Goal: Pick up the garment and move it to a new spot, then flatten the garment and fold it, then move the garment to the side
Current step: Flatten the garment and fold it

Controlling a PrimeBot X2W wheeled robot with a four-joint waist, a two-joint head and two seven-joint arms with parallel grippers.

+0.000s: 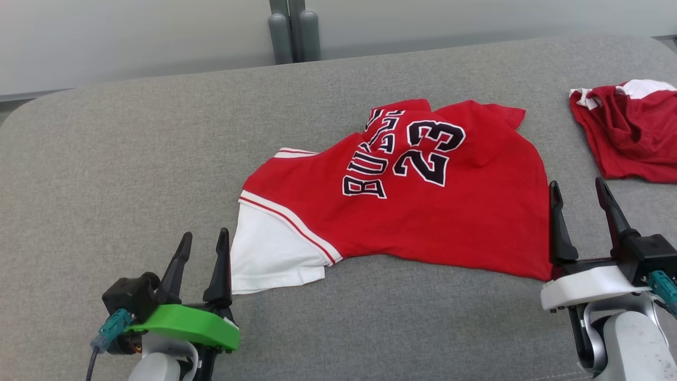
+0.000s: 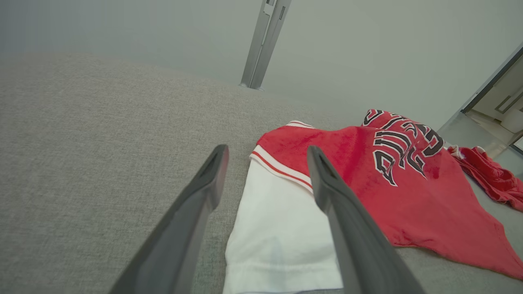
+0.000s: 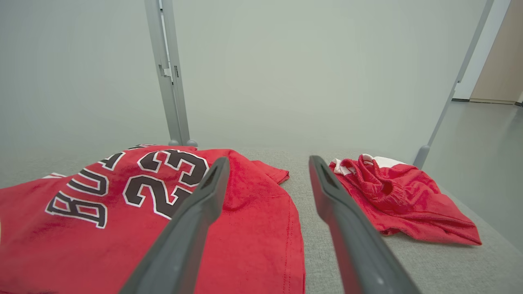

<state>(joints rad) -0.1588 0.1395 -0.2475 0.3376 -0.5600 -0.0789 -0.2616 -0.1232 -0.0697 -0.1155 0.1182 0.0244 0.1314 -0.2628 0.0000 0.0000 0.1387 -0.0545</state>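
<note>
Near the middle of the grey cloth-covered desk (image 1: pixel 132 159), a little toward its right edge, lies the red jersey (image 1: pixel 423 211), rumpled, with its white sleeve (image 1: pixel 270 254) toward the near edge. The left gripper (image 1: pixel 205 234) stands spread and empty just beside that sleeve. The right gripper (image 1: pixel 577 183) is likewise spread and empty, by the hem corner. The jersey looks light and limp, so I'd pinch its corners. Its far sleeve is hidden, and another red garment (image 1: pixel 629 132) is cut off at the right edge.

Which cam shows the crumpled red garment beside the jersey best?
Right wrist view: the crumpled garment lies near and almost whole, with its folds and white band clear. The head view crops it at the right edge. The left wrist view has it small and far off at the right.
</note>
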